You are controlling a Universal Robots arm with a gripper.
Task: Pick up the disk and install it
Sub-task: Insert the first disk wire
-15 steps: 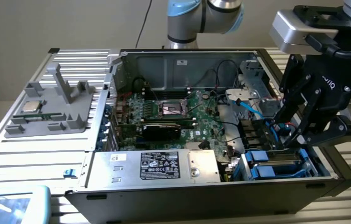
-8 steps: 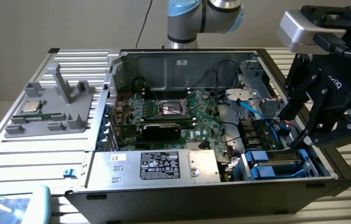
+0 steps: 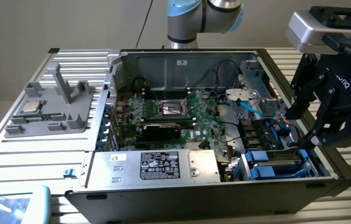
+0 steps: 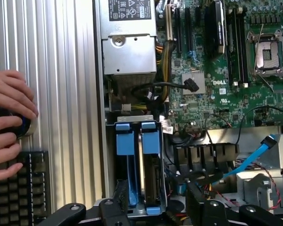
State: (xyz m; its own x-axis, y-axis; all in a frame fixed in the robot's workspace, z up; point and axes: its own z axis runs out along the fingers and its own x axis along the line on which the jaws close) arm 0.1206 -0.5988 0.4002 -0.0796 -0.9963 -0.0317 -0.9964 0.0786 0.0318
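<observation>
The disk (image 3: 277,164) sits in the drive bay at the near right corner of the open computer case (image 3: 182,196), its blue carrier tabs showing. In the wrist view the disk (image 4: 148,165) stands on edge in the bay beside a second blue carrier (image 4: 123,160). My gripper (image 3: 306,135) hangs just above that bay, at the exterior view's right. Its black fingers (image 4: 114,207) stand wide apart on either side of the blue carriers, so the gripper (image 4: 155,209) is open and holds nothing.
A silver power supply (image 3: 157,165) with a black label lies beside the bay; the motherboard (image 3: 182,112) is behind it. A blue cable (image 4: 252,157) runs near the bay. A grey fixture (image 3: 54,109) holds a processor chip (image 3: 32,106). A person's hand (image 4: 9,122) rests on the ribbed table.
</observation>
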